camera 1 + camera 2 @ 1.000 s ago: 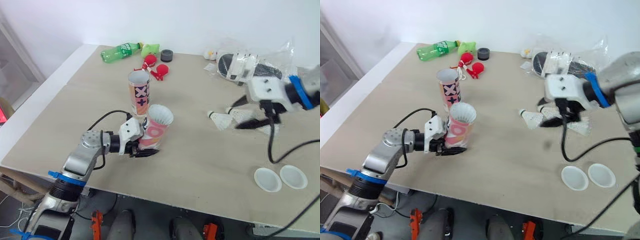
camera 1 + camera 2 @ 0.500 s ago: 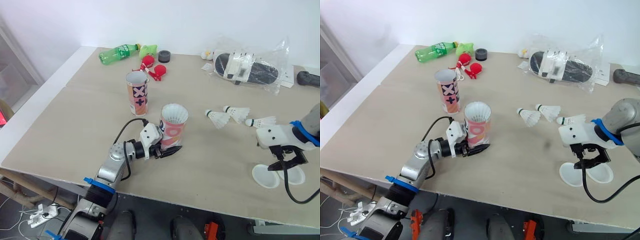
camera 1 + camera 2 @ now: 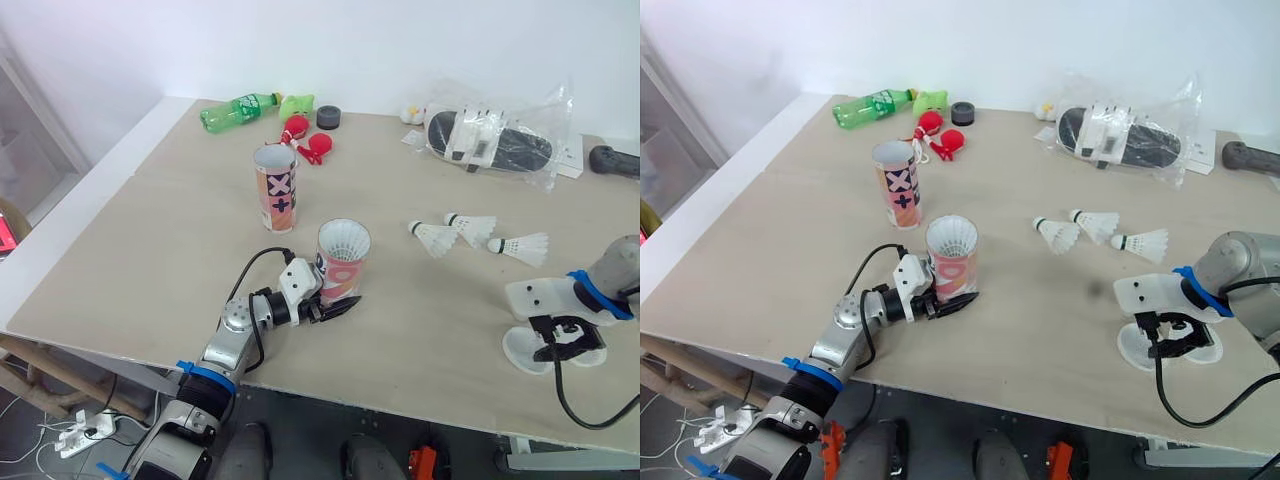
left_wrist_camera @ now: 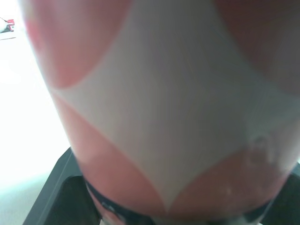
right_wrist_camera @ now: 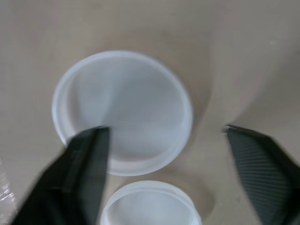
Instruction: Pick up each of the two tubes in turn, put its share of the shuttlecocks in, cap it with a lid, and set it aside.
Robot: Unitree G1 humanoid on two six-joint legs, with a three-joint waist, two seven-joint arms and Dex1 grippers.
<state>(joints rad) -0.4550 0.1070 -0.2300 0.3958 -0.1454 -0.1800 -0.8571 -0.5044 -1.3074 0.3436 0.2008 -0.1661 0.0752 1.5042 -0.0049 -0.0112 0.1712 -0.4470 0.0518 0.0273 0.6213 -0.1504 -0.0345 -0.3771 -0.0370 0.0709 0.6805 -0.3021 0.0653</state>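
The right tool point(image 3: 1171, 341) has dropped over a lid point(image 5: 129, 101), wide open and empty, so capping the filled tube point(image 3: 343, 264) clamped in the left tool point(image 3: 330, 308) looks next.

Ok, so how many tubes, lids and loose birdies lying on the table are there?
Tubes: 2, the X-marked tube and the pink tube in the left gripper
Lids: 2
Loose shuttlecocks: 3
Total: 7
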